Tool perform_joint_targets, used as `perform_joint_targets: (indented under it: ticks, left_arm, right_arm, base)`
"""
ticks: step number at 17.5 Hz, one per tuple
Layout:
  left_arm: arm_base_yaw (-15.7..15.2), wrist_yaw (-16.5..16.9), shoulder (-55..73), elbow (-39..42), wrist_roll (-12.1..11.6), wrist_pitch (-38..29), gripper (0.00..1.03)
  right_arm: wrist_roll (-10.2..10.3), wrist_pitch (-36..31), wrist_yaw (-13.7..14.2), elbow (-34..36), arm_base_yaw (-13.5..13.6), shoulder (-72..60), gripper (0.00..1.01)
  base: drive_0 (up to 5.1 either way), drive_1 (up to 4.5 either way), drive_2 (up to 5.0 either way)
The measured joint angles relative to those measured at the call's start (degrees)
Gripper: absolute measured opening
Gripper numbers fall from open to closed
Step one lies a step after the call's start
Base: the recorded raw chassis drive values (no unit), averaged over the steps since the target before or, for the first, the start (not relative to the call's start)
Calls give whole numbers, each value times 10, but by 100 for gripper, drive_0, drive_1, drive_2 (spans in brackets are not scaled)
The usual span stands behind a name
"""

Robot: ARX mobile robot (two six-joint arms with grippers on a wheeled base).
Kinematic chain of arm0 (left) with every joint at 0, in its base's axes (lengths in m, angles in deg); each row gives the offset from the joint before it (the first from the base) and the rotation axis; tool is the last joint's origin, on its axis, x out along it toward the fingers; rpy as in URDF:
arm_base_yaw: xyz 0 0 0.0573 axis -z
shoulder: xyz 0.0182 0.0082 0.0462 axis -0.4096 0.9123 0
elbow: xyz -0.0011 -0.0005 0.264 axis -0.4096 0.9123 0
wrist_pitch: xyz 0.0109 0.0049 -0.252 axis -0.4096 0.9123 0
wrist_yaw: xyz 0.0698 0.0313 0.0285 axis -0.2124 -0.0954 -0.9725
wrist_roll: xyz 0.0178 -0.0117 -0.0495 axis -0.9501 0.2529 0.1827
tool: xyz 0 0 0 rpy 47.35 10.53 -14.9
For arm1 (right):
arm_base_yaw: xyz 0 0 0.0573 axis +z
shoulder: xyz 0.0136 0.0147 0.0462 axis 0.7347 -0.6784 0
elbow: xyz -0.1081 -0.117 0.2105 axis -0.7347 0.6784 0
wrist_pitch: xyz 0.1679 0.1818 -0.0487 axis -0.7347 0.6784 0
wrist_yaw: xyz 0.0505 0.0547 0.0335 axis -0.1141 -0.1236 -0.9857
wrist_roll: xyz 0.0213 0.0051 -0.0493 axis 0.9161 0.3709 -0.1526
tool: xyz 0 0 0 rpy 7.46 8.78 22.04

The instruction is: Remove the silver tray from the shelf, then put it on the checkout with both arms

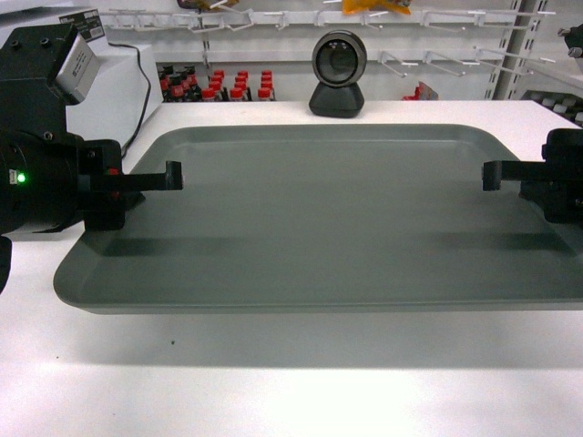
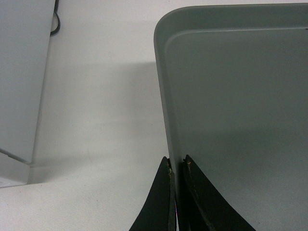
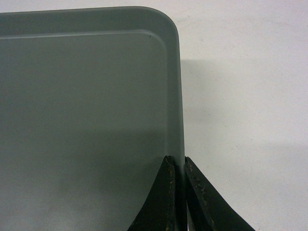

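The silver tray [image 1: 328, 209] hangs level a little above the white checkout [image 1: 273, 382] and casts a wide shadow on it. My left gripper [image 1: 173, 176] is shut on the tray's left rim, one finger inside the rim and one outside. The left wrist view shows that pinch [image 2: 176, 161] on the tray [image 2: 240, 96] over the checkout [image 2: 106, 96]. My right gripper [image 1: 490, 176] is shut on the right rim in the same way. In the right wrist view it [image 3: 178, 160] clamps the tray [image 3: 86, 96] beside bare checkout [image 3: 240, 96]. The shelf is in view.
A black round scanner [image 1: 338, 73] stands on the counter just beyond the tray's far edge. A white box [image 1: 114, 82] with a black cable [image 1: 137, 100] sits at the far left, also seen as a white box [image 2: 19, 82]. Hook racks and red-capped bottles [image 1: 219, 86] lie behind.
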Motion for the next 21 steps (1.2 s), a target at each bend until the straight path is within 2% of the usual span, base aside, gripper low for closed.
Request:
perform_joint_targets:
  ticks: [3, 4, 5, 6, 7, 8, 9, 11, 13, 16, 19, 21]
  left_arm:
    - [0, 0, 0, 0, 0, 0, 4]
    - [1, -7, 1, 1, -2, -11, 4]
    - [19, -83, 26, 28, -23, -151, 4]
    - [33, -169, 53, 31, -53, -236, 4]
    - [39, -220, 83, 31, -85, -315, 4]
    - [41, -239, 96, 24, -100, -352, 4]
    - [41, -241, 105, 7, -115, -365, 4]
    - [39, -234, 128, -46, -132, -356, 4]
    - [37, -221, 174, -99, -135, -321, 4]
    - [30, -199, 232, -183, -115, -237, 4]
    - [24, -197, 278, -263, -97, -163, 4]
    - [23, -199, 293, -291, -78, -111, 4]
  right_arm:
    - [0, 0, 0, 0, 0, 0, 3]
    - [1, -31, 1, 6, 0, -3, 3]
    - [5, -170, 0, 41, -1, -23, 3]
    - [5, -246, -2, 54, -4, -42, 3]
    - [4, -308, -15, 55, -11, -63, 3]
    - [4, -325, -27, 47, -16, -69, 3]
    - [2, -317, -31, 29, -20, -73, 3]
    - [-3, -286, -44, -20, -35, -96, 3]
    - [-11, -239, -48, -62, -46, -125, 3]
    - [-26, -151, -59, -151, -63, -192, 3]
    - [-49, -70, -59, -263, -67, -259, 3]
    - [-64, -9, -56, -317, -68, -289, 3]
  base:
    - [0, 0, 0]
    - [0, 0, 0]
    - [0, 0, 0]
    - [0, 0, 0]
    - [0, 0, 0]
    - [0, 0, 0]
    - [0, 0, 0]
    - [0, 0, 0]
    - [0, 0, 0]
    - [0, 0, 0]
    - [0, 0, 0]
    - [0, 0, 0]
